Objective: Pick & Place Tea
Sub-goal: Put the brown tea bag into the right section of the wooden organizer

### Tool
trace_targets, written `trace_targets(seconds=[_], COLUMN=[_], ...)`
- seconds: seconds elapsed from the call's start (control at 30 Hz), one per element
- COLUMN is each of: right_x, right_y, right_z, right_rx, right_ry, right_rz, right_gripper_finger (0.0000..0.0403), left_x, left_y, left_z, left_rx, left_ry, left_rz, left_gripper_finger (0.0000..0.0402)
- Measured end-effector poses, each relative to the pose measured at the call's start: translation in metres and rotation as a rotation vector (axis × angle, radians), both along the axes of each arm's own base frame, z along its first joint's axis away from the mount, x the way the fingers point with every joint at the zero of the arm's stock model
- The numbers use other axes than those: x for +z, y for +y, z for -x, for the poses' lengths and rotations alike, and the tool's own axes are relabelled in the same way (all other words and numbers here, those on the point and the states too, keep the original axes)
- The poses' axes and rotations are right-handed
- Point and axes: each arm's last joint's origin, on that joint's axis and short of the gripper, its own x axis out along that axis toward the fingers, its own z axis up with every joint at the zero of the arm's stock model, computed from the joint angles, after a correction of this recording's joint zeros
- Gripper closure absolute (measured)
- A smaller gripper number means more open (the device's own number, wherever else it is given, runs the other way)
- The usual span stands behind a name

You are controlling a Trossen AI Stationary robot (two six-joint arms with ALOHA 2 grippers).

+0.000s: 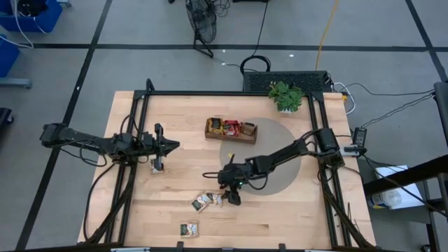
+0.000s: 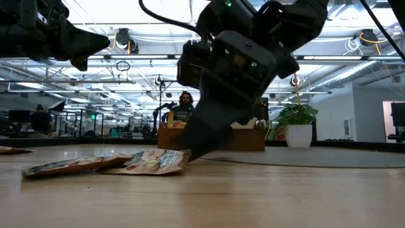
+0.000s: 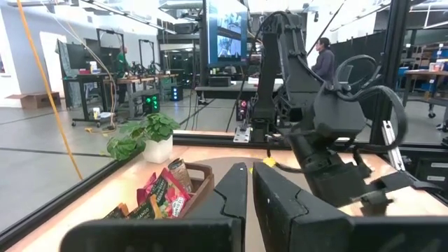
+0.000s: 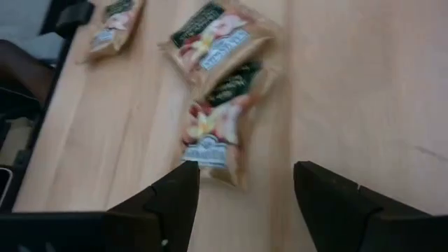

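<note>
Two tea sachets [image 1: 208, 201] lie flat on the table and overlap; the nearer one [image 4: 215, 131] reaches toward my right gripper [image 4: 241, 185], the other [image 4: 217, 38] lies beyond it. My right gripper [image 1: 234, 198] is open and slants down low over the table [image 2: 202, 151], one finger beside the nearer sachet's end. A third sachet [image 1: 189, 228] lies near the front edge, and another [image 1: 157, 166] lies under my left arm. The wooden tray [image 1: 231, 129] holds several sachets [image 3: 164, 192]. My left gripper [image 1: 171, 145] hovers shut at the left.
A potted plant [image 1: 285, 95] stands at the far edge behind the tray. A grey round mat [image 1: 283, 175] lies under my right arm. Black frame rails [image 1: 133, 133] run along both sides of the table. A person [image 2: 183, 104] sits in the room beyond.
</note>
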Motion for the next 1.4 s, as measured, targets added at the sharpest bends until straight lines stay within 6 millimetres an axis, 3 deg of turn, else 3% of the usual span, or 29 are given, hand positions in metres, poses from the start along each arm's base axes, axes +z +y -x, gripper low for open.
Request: trace_targets(seconds=[0.37, 0.53, 0.73, 0.8, 1.1, 1.4], right_x=[-0.002, -0.004, -0.005, -0.005, -0.006, -0.005], right_y=[0.006, 0.013, 0.017, 0.017, 0.012, 0.007], right_z=[0.001, 0.004, 0.005, 0.005, 0.004, 0.003], right_rx=[0.015, 0.063, 0.083, 0.088, 0.01, -0.064], right_ry=[0.0, -0.014, -0.034, -0.037, 0.007, 0.062], right_rz=[-0.005, 0.073, 0.132, 0.137, 0.072, -0.039], right_gripper_finger=[0.021, 0.0271, 0.0382, 0.0395, 0.0395, 0.028], left_x=[0.0, 0.0, 0.0, 0.0, 0.0, 0.0], left_y=[0.0, 0.0, 0.0, 0.0, 0.0, 0.0], left_z=[0.0, 0.0, 0.0, 0.0, 0.0, 0.0], left_rx=[0.0, 0.0, 0.0, 0.0, 0.0, 0.0], left_ry=[-0.001, -0.001, 0.0, -0.001, 0.0, -0.001], left_rz=[0.0, 0.0, 0.0, 0.0, 0.0, 0.0], left_gripper_finger=[0.0371, 0.0371, 0.0371, 0.0371, 0.0371, 0.0371])
